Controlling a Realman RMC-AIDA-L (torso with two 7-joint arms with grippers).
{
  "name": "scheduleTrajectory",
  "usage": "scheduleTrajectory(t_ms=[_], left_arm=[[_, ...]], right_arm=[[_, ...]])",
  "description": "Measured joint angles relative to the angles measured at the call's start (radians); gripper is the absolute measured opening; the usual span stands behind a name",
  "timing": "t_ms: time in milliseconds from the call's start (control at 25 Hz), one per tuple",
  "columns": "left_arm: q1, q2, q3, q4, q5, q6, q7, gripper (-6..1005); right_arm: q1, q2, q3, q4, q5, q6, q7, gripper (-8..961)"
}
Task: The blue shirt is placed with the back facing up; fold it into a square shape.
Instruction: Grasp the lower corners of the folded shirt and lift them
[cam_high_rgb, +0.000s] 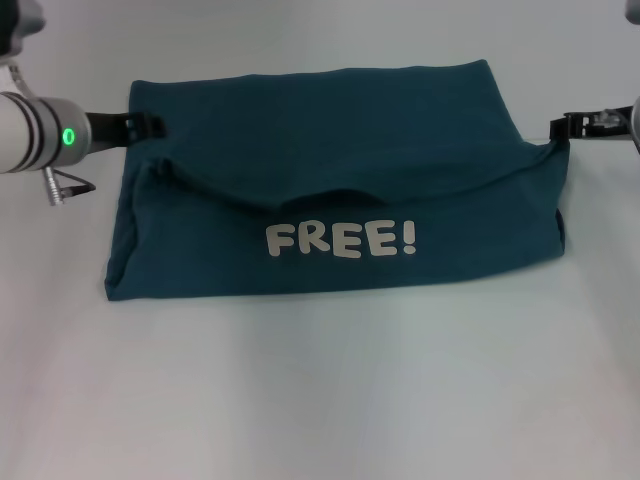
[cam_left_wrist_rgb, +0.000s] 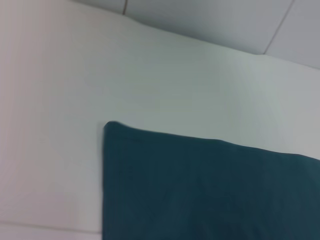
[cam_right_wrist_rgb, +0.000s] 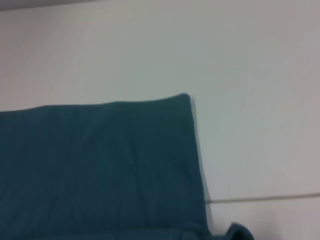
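The blue shirt (cam_high_rgb: 340, 130) lies across the middle of the white table, its far part folded toward me over the near part. White "FREE!" lettering (cam_high_rgb: 340, 240) shows on the near layer. The folded flap's front edge sags in the middle and rises toward both ends. My left gripper (cam_high_rgb: 150, 126) is at the flap's left end and my right gripper (cam_high_rgb: 562, 128) at its right end, each opening at the cloth there. The wrist views show only a corner of the shirt (cam_left_wrist_rgb: 210, 190) (cam_right_wrist_rgb: 100, 165), not the fingers.
The white table (cam_high_rgb: 320, 400) runs wide in front of the shirt and to both sides. A thin seam (cam_right_wrist_rgb: 260, 199) crosses the surface beside the cloth in the right wrist view.
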Motion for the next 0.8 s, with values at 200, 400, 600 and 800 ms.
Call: scheduleTrajectory(t_ms=[200, 400, 600, 800], left_arm=[[0.040, 0.007, -0.070, 0.068, -0.014, 0.115, -0.010, 498], [0.165, -0.034, -0.072, 0.245, -0.144, 0.260, 0.010, 685], [0.289, -0.039, -0.075, 0.297, -0.322, 0.370, 0.063, 790], [0.393, -0.034, -0.080, 0.296, -0.478, 0.463, 0.117, 790]], right_arm=[[-0.070, 0.018, 0.050, -0.163, 0.045, -0.181, -0.016, 421], [-0.210, 0.047, 0.055, -0.337, 0.287, -0.395, -0.103, 640], [-0.341, 0.047, 0.121, -0.324, 0.590, -0.600, -0.234, 809], [-0.427, 0.042, 0.213, -0.240, 0.726, -0.777, -0.342, 821]])
